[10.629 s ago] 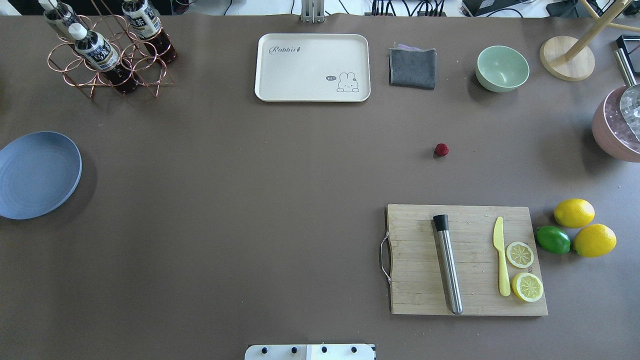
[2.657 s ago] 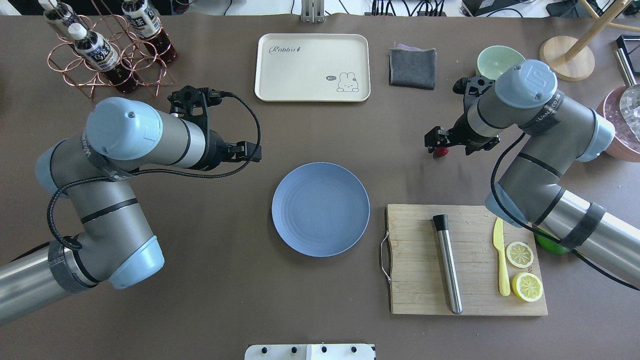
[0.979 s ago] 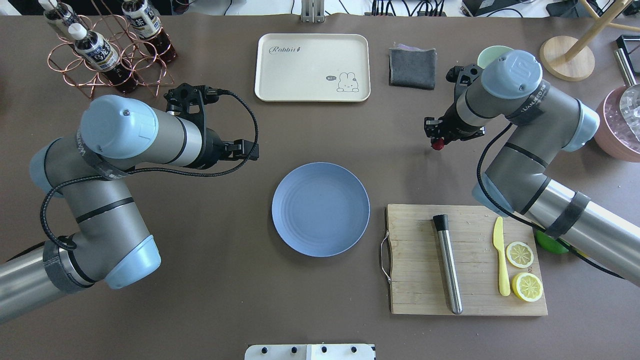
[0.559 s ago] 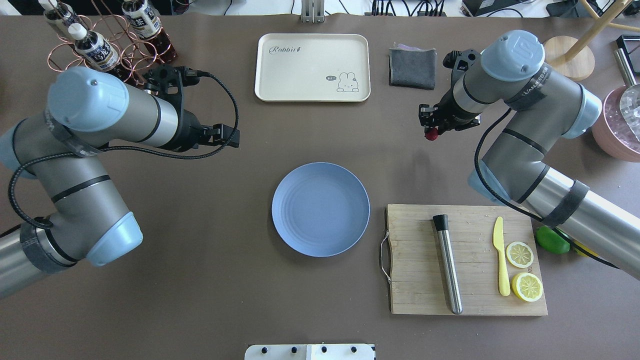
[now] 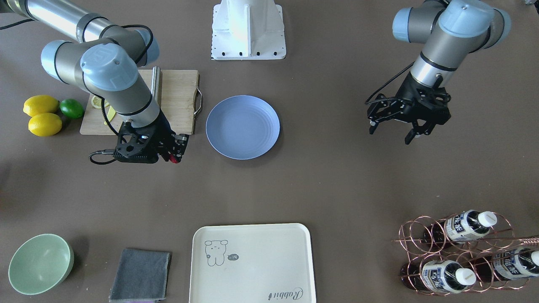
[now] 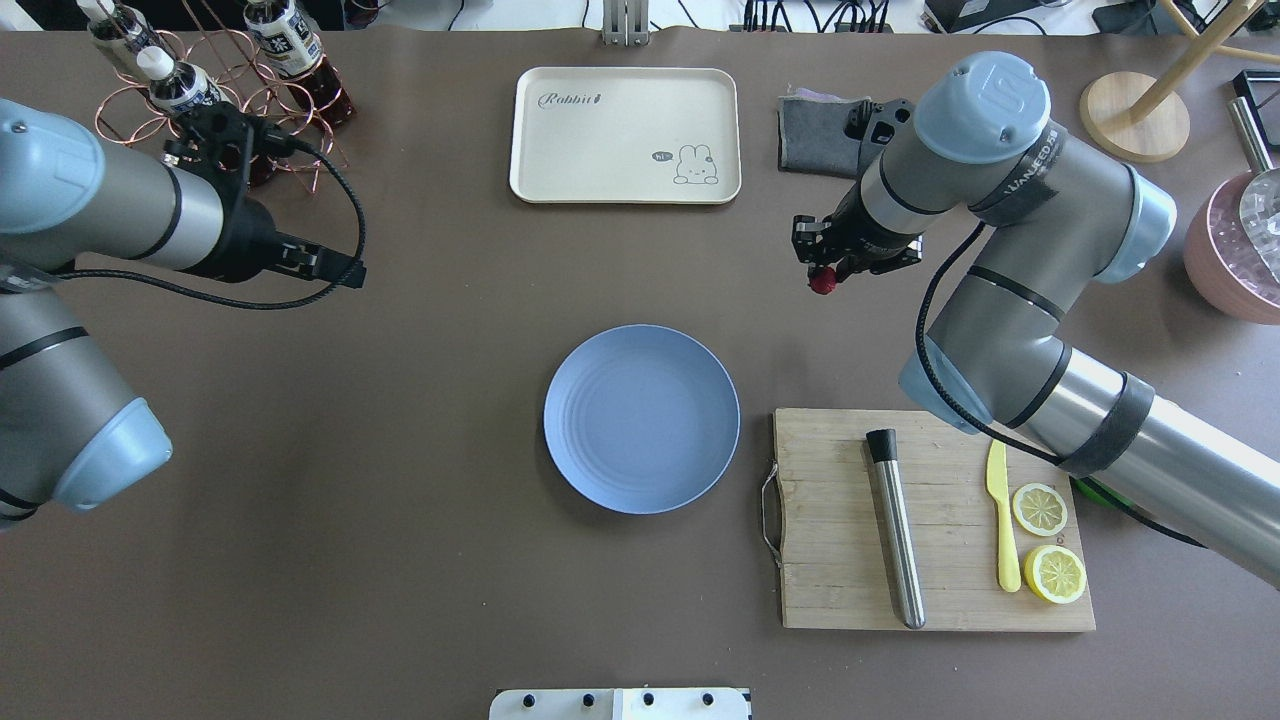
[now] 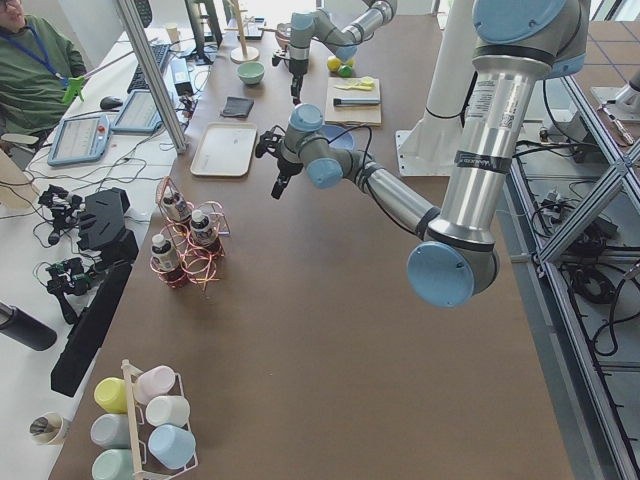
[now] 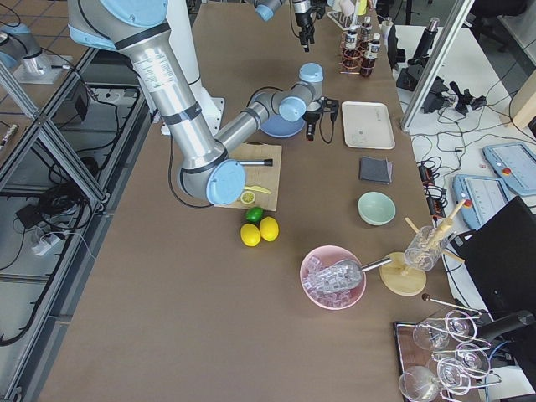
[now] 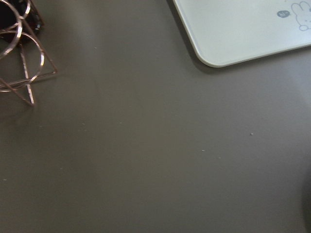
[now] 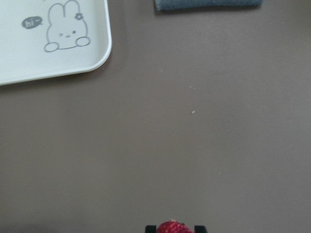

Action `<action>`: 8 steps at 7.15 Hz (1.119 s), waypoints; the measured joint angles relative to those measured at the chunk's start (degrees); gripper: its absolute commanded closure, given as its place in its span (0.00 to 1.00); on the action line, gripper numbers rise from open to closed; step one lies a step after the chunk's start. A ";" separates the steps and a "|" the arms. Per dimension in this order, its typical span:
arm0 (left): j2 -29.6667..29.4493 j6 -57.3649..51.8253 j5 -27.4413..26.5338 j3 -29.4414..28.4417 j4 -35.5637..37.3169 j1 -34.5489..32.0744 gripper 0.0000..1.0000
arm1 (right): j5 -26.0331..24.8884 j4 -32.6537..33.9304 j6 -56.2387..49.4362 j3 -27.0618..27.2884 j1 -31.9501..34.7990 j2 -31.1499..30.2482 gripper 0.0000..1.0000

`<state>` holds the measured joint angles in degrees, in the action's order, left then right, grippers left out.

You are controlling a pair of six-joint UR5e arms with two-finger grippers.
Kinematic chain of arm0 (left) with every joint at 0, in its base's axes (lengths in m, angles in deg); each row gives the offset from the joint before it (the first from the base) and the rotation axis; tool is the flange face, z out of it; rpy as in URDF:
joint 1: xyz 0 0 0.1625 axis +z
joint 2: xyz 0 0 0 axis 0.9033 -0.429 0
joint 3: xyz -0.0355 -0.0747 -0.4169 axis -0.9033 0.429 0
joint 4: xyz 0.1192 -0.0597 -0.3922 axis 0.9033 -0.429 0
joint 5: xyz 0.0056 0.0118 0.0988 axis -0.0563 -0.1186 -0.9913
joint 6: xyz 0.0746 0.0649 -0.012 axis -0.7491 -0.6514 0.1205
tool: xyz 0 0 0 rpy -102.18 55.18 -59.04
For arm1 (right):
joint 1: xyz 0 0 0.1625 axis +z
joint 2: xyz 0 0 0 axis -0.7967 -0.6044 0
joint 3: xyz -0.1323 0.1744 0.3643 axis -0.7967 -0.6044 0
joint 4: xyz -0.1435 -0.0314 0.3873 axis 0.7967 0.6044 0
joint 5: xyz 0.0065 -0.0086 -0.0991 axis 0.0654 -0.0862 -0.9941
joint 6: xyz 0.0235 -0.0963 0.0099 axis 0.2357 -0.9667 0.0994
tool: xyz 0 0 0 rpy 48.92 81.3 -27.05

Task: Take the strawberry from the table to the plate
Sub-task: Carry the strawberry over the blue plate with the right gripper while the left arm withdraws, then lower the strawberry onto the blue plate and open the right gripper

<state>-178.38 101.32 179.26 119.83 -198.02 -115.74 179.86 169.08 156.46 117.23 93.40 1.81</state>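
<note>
The strawberry (image 6: 822,283) is clamped in the right arm's jaws above bare bench (image 6: 450,600), between the folded cloth and the cutting board, clear of the plate's rim. The pink bowl (image 8: 333,276), whole only from the right end, holds ice cubes. The front view shows the left arm's jaws spread apart
</note>
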 measured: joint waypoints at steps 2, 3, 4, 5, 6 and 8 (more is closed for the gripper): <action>7.82 -0.59 4.00 -0.08 -8.10 -4.81 0.02 | -3.48 3.89 2.35 0.26 -5.08 4.86 1.00; 9.70 -0.67 9.22 -0.38 -9.49 -8.58 0.02 | -5.00 4.62 2.59 0.19 -7.09 6.13 1.00; 10.90 -0.72 13.47 -0.72 -9.98 -11.82 0.02 | -6.54 4.75 2.61 -0.20 -8.87 6.70 1.00; 11.93 -0.75 15.49 -0.93 -10.12 -13.57 0.02 | -7.67 4.58 2.59 -0.78 -10.36 6.88 1.00; 12.73 -0.81 16.16 -1.17 -10.12 -14.23 0.02 | -8.62 4.46 2.57 -1.20 -11.79 6.95 1.00; 13.85 -5.91 16.42 -2.29 -9.96 -15.65 0.02 | -10.89 4.07 2.52 -2.20 -14.53 7.12 1.00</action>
<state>-164.52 95.41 195.67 117.54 -207.98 -131.39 168.98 173.15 158.98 115.03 78.86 8.92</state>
